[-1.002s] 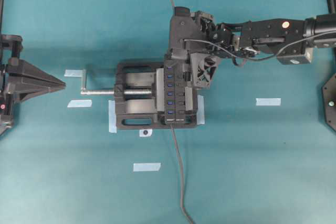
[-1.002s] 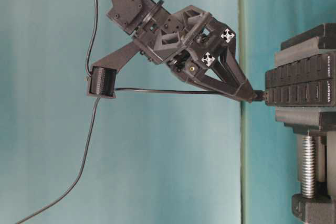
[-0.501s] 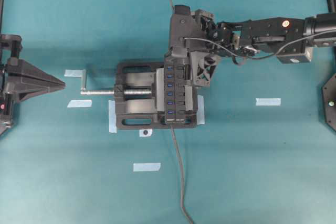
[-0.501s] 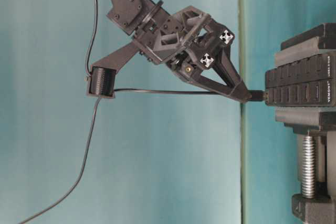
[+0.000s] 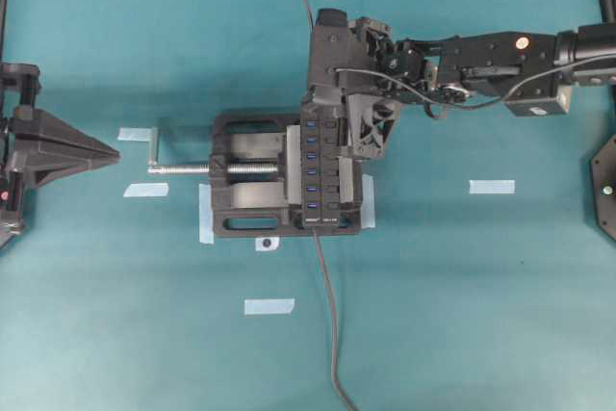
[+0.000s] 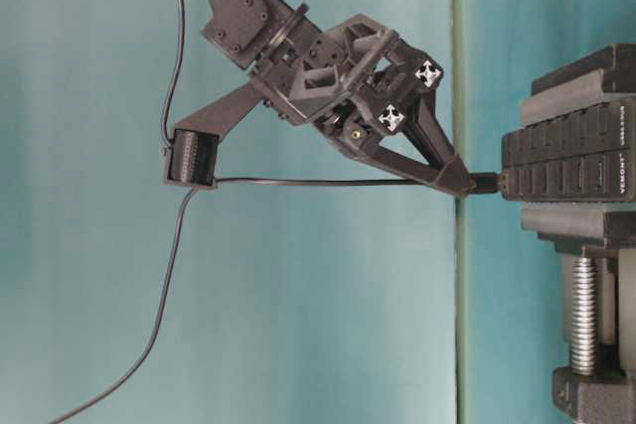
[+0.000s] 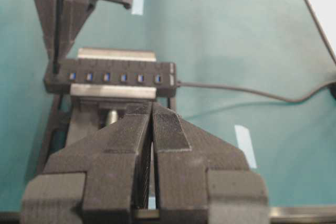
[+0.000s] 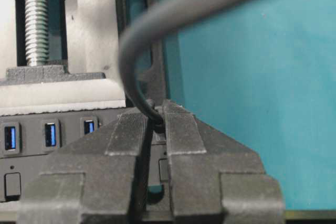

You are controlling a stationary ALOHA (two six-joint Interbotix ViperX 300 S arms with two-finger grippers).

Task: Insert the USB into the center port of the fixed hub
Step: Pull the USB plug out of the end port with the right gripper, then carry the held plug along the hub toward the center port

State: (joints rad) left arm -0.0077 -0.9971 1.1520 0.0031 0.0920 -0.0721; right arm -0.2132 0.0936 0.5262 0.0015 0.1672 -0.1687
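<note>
USB (image 6: 485, 183) is clamped in right pincer (image 6: 459, 184) at the hub's (image 5: 315, 172) end port, center port (image 5: 312, 172) lying further along the row.

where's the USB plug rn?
Table-level view: the USB plug is pinched at the right hand's tip, against the fixed hub's end port. In the overhead view that is the hub's top end, not the center port.

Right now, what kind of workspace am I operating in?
Probably a lab test bench for robot manipulation: a teal mat marked with tape strips, and a USB hub clamped in a bench vise.
</note>
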